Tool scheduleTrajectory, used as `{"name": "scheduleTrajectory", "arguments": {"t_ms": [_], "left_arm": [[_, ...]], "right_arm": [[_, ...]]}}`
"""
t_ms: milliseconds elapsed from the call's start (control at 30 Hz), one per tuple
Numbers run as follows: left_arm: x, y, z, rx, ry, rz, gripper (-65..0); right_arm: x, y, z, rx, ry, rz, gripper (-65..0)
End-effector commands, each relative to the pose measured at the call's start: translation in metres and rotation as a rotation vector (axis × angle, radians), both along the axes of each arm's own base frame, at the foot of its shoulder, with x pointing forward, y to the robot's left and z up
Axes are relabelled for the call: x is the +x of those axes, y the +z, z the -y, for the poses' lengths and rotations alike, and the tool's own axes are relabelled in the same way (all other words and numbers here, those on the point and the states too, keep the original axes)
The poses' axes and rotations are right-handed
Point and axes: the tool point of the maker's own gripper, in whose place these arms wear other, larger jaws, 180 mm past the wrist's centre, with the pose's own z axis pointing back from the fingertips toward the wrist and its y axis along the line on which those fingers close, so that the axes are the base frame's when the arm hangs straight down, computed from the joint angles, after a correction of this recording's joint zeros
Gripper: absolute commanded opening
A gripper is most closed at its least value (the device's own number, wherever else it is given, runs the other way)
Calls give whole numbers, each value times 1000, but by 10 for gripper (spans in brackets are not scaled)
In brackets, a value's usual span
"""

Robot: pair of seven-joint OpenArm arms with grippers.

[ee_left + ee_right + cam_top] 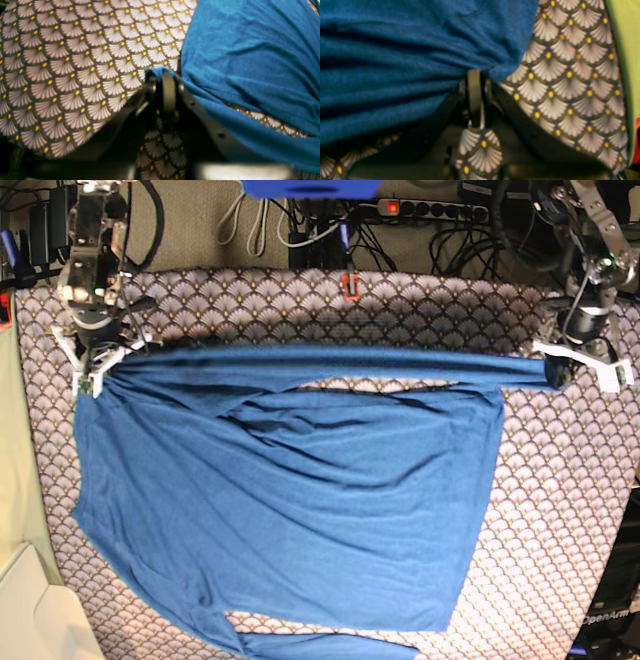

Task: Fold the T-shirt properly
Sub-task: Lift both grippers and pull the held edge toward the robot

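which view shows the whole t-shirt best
The base view: the T-shirt lies spread on the patterned cloth, its far edge stretched between both grippers. Each wrist view shows only part of the shirt, with fabric pinched at its own gripper.

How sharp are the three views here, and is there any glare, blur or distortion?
Left wrist: T-shirt and tablecloth fairly sharp, left gripper soft, lower edge blurred. Right wrist: soft throughout, right gripper and lower edge blurred. Base: evenly lit, sharpest, no glare, cloth edges slightly bowed.
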Motion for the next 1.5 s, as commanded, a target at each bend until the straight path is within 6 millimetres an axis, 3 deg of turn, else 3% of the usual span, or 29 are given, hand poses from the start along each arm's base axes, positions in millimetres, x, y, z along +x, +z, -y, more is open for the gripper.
{"name": "scheduleTrajectory", "arguments": {"t_ms": [0,200,633,733,1033,1300,1467], "left_arm": [[11,18,-2,20,-3,66,-644],[35,32,14,11,-53,120,-645],[70,63,14,3,-48,229,-645],[79,58,13,-22,-40,227,-645],[89,10,10,-123,-9,128,-645],[88,5,11,-130,-10,116,-645],[96,5,33,-127,-77,111,-645]], "right_arm": [[9,14,6,-26,7,46,-650],[15,18,6,-27,7,62,-650],[18,22,10,-40,12,67,-650],[19,22,10,-40,12,69,-650],[27,28,10,-41,14,88,-650],[39,38,14,-58,20,111,-650],[55,48,9,-53,57,140,-650]]}}
